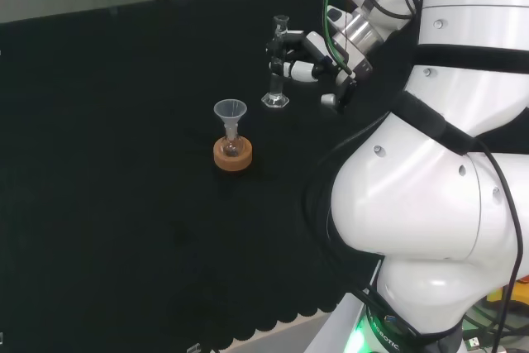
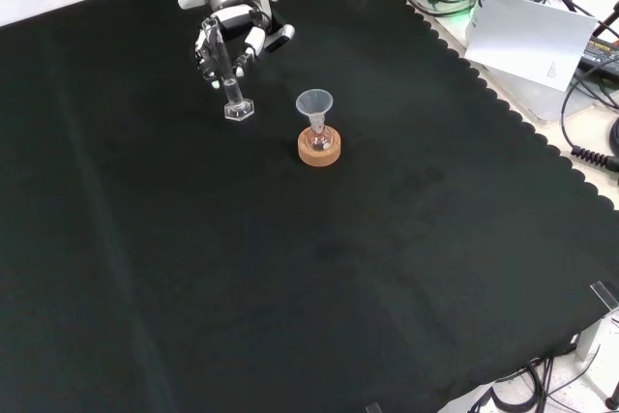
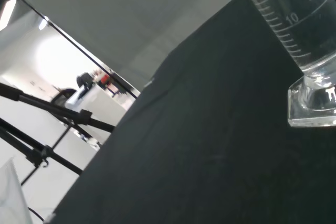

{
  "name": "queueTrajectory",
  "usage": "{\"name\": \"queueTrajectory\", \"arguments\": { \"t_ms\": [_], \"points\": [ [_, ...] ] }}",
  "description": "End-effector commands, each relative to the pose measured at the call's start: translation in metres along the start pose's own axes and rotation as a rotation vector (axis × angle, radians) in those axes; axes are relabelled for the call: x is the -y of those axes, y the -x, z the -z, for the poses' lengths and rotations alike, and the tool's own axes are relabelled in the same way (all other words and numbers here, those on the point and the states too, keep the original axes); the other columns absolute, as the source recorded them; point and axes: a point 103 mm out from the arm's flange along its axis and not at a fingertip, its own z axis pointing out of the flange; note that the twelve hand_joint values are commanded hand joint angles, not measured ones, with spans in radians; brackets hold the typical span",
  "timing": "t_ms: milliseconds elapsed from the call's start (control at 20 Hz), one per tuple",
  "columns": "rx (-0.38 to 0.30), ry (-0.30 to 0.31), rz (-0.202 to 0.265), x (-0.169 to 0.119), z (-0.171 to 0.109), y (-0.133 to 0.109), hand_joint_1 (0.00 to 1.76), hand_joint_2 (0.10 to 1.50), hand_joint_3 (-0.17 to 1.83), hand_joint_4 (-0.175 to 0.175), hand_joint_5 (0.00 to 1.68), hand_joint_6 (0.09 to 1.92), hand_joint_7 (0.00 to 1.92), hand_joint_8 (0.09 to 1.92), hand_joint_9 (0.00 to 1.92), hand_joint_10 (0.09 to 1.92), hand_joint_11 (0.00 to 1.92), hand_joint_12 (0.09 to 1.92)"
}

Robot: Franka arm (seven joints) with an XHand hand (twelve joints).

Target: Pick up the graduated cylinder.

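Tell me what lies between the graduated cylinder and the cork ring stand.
Nothing: in the front view, bare black cloth separates the graduated cylinder from the cork ring stand.

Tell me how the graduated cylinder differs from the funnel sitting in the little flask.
The graduated cylinder is a narrow straight tube; the funnel flares into a wide cone. The cylinder is held up with its flat base off the black cloth; the funnel sits in a small flask on a cork ring. The hand has its fingers around the cylinder; the funnel stands free. Both are clear and upright.
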Motion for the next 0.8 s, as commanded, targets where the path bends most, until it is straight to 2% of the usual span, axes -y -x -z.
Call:
{"name": "queueTrajectory", "arguments": {
  "t_ms": [50,400,800],
  "points": [
    [0.123,-0.074,0.003,0.002,0.017,-0.014,1.24,1.16,0.0,-0.175,0.88,1.14,0.9,1.14,1.31,0.21,1.09,0.88],
    [0.249,-0.205,-0.014,0.009,0.028,-0.035,1.24,1.16,0.0,-0.175,0.88,1.14,0.91,1.14,1.31,0.2,1.1,0.87],
    [0.338,-0.317,-0.052,0.024,0.046,-0.07,1.24,1.16,0.0,-0.175,0.88,1.14,0.91,1.14,1.32,0.2,1.09,0.87]
  ]
}}
